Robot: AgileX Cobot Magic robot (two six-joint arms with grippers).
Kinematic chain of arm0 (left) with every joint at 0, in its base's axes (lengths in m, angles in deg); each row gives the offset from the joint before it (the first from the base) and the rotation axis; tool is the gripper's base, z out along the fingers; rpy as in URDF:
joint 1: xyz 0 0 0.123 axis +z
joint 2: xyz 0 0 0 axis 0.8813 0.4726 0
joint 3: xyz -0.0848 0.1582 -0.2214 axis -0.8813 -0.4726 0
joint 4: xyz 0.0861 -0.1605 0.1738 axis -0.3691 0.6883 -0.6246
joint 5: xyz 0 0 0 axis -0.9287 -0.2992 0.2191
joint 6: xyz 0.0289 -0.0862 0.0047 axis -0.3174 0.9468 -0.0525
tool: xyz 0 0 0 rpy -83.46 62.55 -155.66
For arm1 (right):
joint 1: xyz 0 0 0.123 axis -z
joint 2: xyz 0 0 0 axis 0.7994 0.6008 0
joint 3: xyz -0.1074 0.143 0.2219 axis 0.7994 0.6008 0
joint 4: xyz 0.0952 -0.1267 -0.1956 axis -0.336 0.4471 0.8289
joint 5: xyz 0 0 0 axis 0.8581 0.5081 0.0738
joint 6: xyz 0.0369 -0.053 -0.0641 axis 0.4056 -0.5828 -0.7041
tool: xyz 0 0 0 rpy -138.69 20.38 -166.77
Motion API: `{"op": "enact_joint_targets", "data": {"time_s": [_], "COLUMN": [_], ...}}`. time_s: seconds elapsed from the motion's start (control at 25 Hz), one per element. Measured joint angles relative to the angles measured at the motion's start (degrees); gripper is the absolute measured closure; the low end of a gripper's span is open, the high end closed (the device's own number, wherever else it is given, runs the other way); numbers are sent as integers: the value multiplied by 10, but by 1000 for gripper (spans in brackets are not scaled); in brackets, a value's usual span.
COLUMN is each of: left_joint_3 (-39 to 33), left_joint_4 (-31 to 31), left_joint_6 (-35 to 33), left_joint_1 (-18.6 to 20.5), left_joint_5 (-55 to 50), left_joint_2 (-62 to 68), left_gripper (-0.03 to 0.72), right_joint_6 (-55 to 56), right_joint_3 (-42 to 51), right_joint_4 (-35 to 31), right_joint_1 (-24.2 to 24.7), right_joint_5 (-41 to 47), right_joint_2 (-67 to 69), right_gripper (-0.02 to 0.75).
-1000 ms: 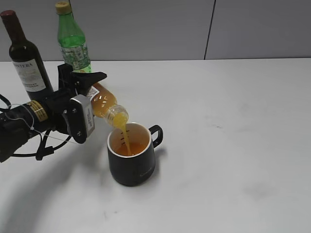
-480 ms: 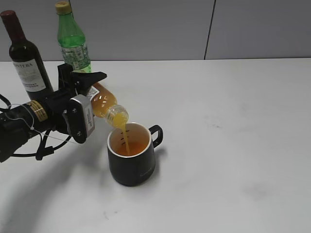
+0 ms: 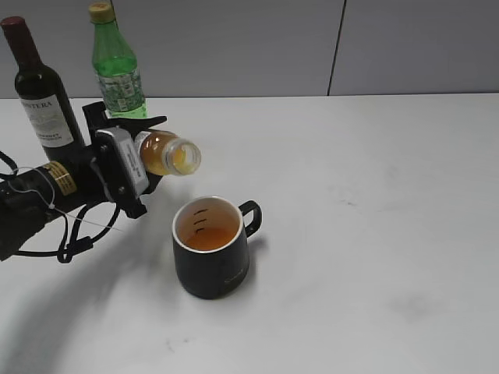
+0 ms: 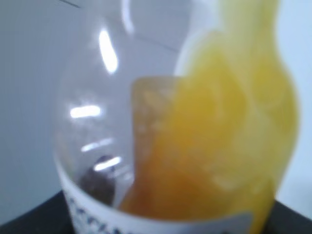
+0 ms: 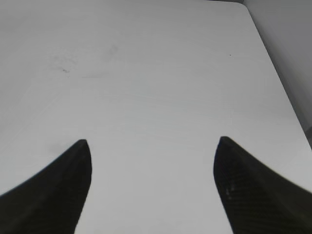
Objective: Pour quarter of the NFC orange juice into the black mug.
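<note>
My left gripper point(image 3: 129, 156) is shut on the NFC orange juice bottle point(image 3: 165, 153) and holds it roughly level, its open mouth pointing right, above and left of the black mug point(image 3: 212, 247). No juice is running out. The mug stands upright on the white table with orange juice inside and its handle to the right. The left wrist view is filled by the bottle point(image 4: 204, 146), blurred, with juice on the right side and the white label at the bottom. My right gripper point(image 5: 152, 146) is open and empty over bare table; it is not in the exterior view.
A dark wine bottle point(image 3: 40, 86) and a taller green bottle point(image 3: 117, 66) stand at the back left, just behind my left arm. The white table point(image 3: 374, 195) stretches to the right; its far right edge shows in the right wrist view point(image 5: 278, 73).
The bottle has tipped back from pouring downward to roughly level and risen away from the mug. The stream of juice has stopped.
</note>
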Motion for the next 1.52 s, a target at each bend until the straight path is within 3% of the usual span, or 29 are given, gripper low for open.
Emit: {"op": "enact_joint_targets", "data": {"time_s": [0.32, 0.6, 0.76, 1.12, 1.52], "left_joint_3": [0, 0, 0, 2, 41], "left_joint_4": [-5, -15, -13, 10, -3], "left_joint_6": [356, 532, 596, 668, 683], "left_joint_1": [0, 0, 0, 0, 0], "left_joint_5": [1, 2, 3, 3, -28], "left_joint_2": [0, 0, 0, 0, 1], "left_gripper": [218, 218, 218, 218, 218], "right_joint_6": [0, 0, 0, 0, 0], "right_joint_3": [0, 0, 0, 0, 0], "right_joint_4": [0, 0, 0, 0, 0], "right_joint_1": [0, 0, 0, 0, 0], "right_joint_5": [0, 0, 0, 0, 0], "right_joint_2": [0, 0, 0, 0, 0], "right_gripper": [146, 149, 149, 149, 149]}}
